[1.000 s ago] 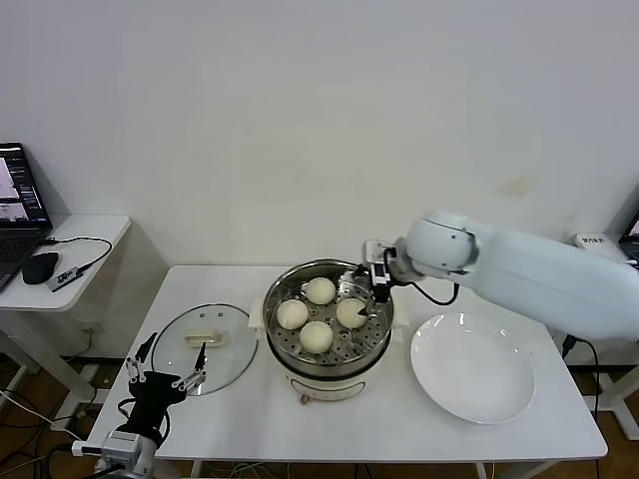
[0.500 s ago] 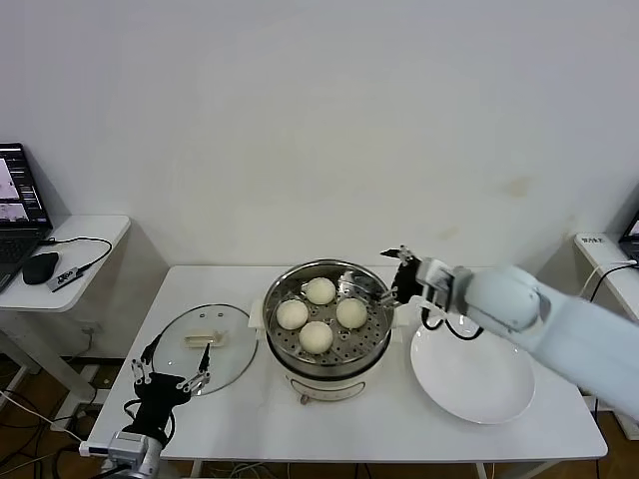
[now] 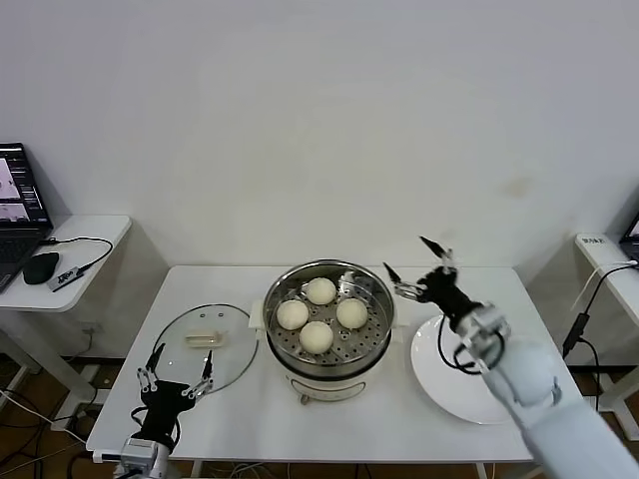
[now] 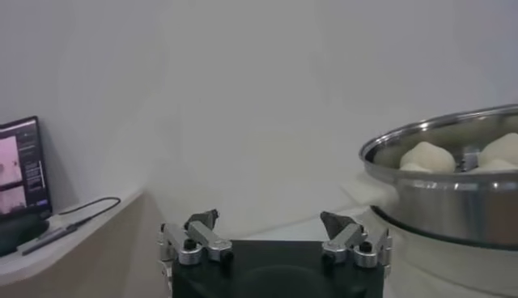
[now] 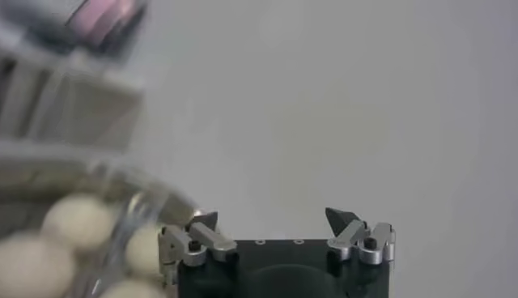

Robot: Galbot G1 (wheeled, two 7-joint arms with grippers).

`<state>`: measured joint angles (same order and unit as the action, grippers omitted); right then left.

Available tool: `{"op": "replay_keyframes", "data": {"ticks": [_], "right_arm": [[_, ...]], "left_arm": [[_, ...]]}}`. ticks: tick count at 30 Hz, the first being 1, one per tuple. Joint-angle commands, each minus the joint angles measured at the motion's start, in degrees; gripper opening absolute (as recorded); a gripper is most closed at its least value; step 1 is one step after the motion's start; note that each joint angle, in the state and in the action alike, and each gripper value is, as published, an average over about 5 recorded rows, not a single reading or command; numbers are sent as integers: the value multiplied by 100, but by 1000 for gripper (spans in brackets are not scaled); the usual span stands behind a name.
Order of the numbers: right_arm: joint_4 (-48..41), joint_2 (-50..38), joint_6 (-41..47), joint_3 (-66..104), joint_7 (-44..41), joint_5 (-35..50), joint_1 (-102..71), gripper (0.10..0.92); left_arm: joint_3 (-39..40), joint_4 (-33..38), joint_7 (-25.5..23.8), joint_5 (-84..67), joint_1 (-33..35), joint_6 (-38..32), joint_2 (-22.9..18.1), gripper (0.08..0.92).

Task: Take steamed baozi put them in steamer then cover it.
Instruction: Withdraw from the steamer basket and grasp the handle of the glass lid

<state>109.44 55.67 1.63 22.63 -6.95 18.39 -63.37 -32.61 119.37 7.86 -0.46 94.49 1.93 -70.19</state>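
Observation:
The steel steamer (image 3: 277,299) stands at the table's middle with several cream-white baozi (image 3: 317,336) on its perforated tray. Its glass cover (image 3: 228,361) lies flat on the table to its left, bar handle up. My right gripper (image 3: 407,257) hangs open and empty just right of the steamer's rim. At the front left table edge, my left gripper (image 3: 178,377) is open by the cover's near rim. The left wrist view has the open left gripper (image 4: 269,219), steamer (image 4: 453,202) and baozi (image 4: 427,156). In the right wrist view, baozi (image 5: 77,220) lie beside the open right gripper (image 5: 273,219).
A bare white plate (image 3: 439,371) lies right of the steamer, partly under my right arm. A side table at the far left carries a laptop (image 3: 20,200), a mouse (image 3: 40,267) and a cable. The white wall runs close behind the table.
My right arm has drawn back from over the steamer to the right, its gripper now beside the rim above the plate's edge. The left gripper has sunk slightly.

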Motion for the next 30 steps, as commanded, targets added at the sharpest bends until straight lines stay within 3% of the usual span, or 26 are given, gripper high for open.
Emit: {"op": "replay_keyframes", "data": {"ticks": [1,9,15,22,30], "right_arm": [[196,2441,-428,2991,-1025,-615,-2552,823],[381,2754,-352,3228,-1101,-789,-3060,823],[410,2941,-436,3216,-929,-886,-2972,823],[352,3114,-620,3178,-794,-997,-3040,823],[577,3229,-641,3211,-699,-970,-3154,823]], "left_arm": [[17,-695,173,2091,-43,-656,-29,823],[-199,-1069,183,5207,17,-926,252,823],[-221,-1468,108,6887,-369,-954,545,823],[90,-2162,42,7142,-1168,-980,805,823],[326,-3173,1,7207,-2254,-1014,771,823]]}}
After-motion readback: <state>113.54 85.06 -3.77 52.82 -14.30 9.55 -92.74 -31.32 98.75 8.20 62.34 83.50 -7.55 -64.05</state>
